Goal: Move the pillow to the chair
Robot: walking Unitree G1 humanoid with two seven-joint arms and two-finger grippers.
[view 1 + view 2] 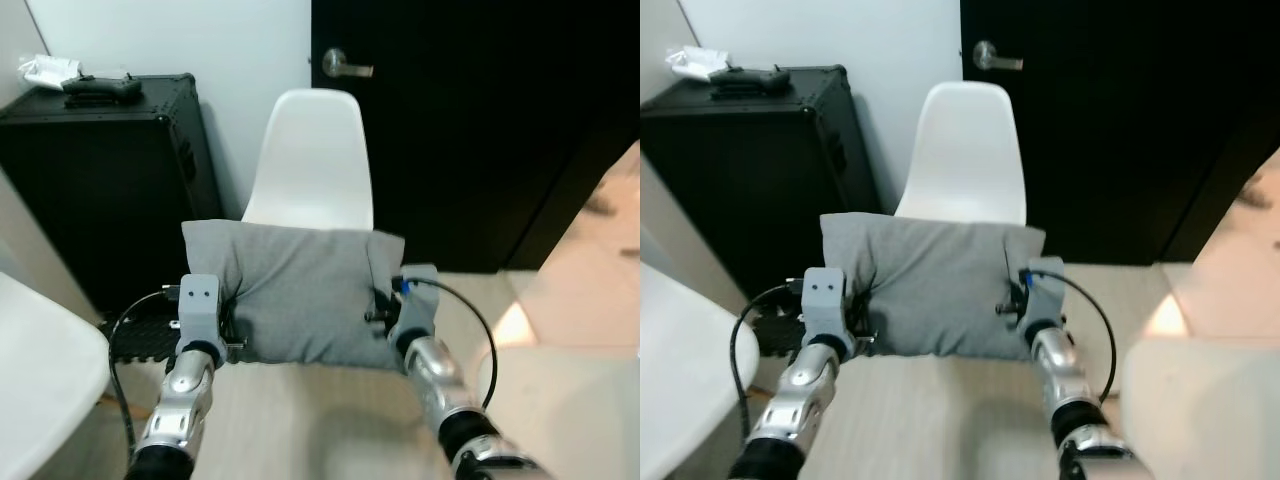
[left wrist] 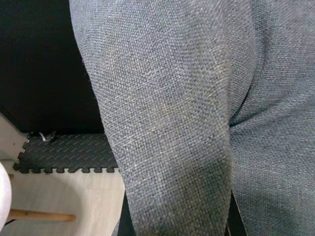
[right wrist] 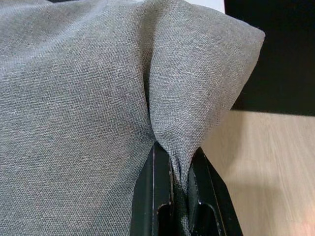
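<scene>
Home room, white chair (image 1: 312, 160), black door (image 1: 480, 130), wood floor (image 1: 300, 420)

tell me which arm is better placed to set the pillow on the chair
Neither alone. The left gripper and right gripper each pinch one side of the grey pillow, holding it level in front of the white chair. The chair sits centred between them, so both should probably carry it forward together.

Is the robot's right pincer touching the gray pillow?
Touching. In the right wrist view, the right pincer has both black fingers squeezing a fold of the pillow between them.
</scene>
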